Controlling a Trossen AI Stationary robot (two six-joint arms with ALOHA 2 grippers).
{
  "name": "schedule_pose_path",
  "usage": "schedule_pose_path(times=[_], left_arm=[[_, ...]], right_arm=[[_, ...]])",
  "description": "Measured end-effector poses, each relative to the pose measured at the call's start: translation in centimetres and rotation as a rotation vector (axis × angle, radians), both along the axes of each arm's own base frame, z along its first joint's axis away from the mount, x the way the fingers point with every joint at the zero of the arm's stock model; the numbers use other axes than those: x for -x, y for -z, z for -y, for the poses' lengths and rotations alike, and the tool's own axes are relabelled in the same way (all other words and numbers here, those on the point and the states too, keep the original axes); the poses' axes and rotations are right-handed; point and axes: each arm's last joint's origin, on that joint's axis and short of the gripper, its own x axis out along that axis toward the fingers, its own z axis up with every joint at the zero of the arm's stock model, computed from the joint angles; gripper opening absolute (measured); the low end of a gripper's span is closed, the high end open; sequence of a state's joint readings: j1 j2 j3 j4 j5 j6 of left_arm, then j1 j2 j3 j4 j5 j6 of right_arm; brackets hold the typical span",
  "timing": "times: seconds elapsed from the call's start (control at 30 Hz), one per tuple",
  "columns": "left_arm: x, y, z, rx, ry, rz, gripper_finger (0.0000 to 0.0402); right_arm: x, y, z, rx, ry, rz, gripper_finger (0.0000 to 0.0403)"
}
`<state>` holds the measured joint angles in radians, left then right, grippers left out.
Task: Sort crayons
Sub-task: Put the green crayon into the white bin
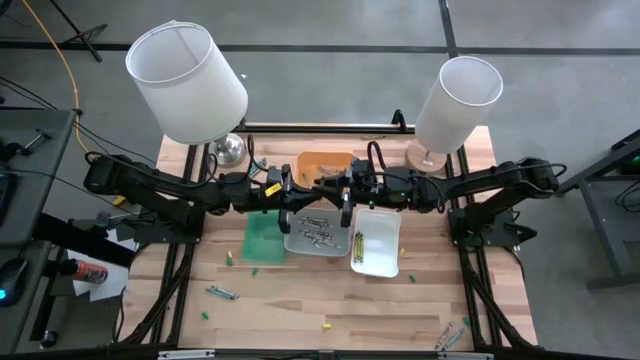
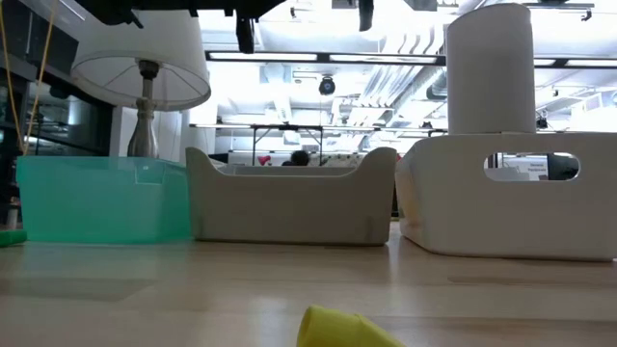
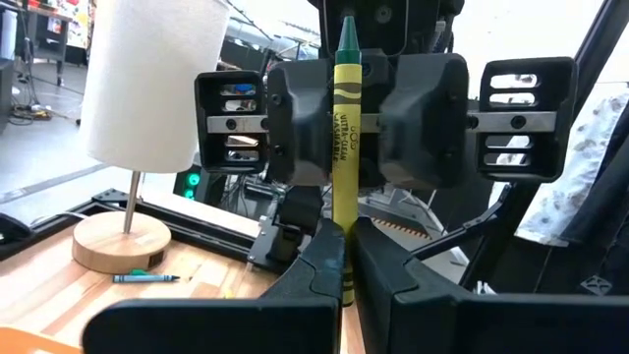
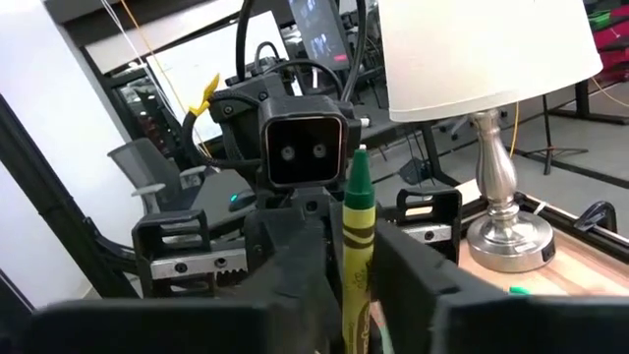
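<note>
Left tool (image 3: pixel 343 280): pressed tight on the yellow-green crayon (image 3: pixel 344 147), upright, above the trays mid-bench.
Right tool (image 4: pixel 356 280): facing it, fingers closing around the same crayon.
Grey tray (image 1: pixel 292 243): grey crayons inside.
Loose crayons (image 1: pixel 221 292): scattered on the bench (image 1: pixel 300 315).

The high view looks straight down on the whole table (image 1: pixel 400 310). The low view sits at table height, close to the trays (image 2: pixel 289 207), facing the room. Each wrist view looks forward between its own jaws at the same crayon (image 3: pixel 345 147), held upright between both, and at the opposite arm.
</note>
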<state>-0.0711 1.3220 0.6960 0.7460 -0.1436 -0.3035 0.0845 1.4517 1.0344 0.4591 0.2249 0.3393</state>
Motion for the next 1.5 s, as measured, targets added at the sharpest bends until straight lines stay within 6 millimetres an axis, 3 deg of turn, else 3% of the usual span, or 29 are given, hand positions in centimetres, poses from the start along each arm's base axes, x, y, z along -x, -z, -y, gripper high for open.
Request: schedule_pose_path(times=[0.17,0.43,0.67,0.97,1.23,1.5], left_arm=[[0.0,0.0,0.0,0.0,-0.002,0.001,0.0002],[0.0,0.0,0.0,0.0,-0.002,0.001,0.0024],[0.7,-0.1,-0.7,0.002,-0.015,-0.065,0.009],[5.3,-1.6,-1.8,-0.056,-0.074,-0.269,0.0172],[9.5,-2.8,-2.1,-0.061,-0.184,-0.3,0.0177],[10.6,-2.2,-2.3,-0.036,-0.249,-0.248,0.0173]], right_arm=[[0.0,0.0,0.0,0.004,0.0,-0.002,0.0013],[0.0,0.0,0.0,0.001,0.0,-0.001,0.0016],[1.0,-0.8,0.6,0.044,0.017,-0.024,0.0012],[5.1,-2.8,1.6,0.094,0.039,-0.149,0.0007],[7.4,-2.6,1.5,0.112,0.082,-0.299,0.0006],[7.7,-2.9,2.2,0.069,0.129,-0.278,0.0006]])
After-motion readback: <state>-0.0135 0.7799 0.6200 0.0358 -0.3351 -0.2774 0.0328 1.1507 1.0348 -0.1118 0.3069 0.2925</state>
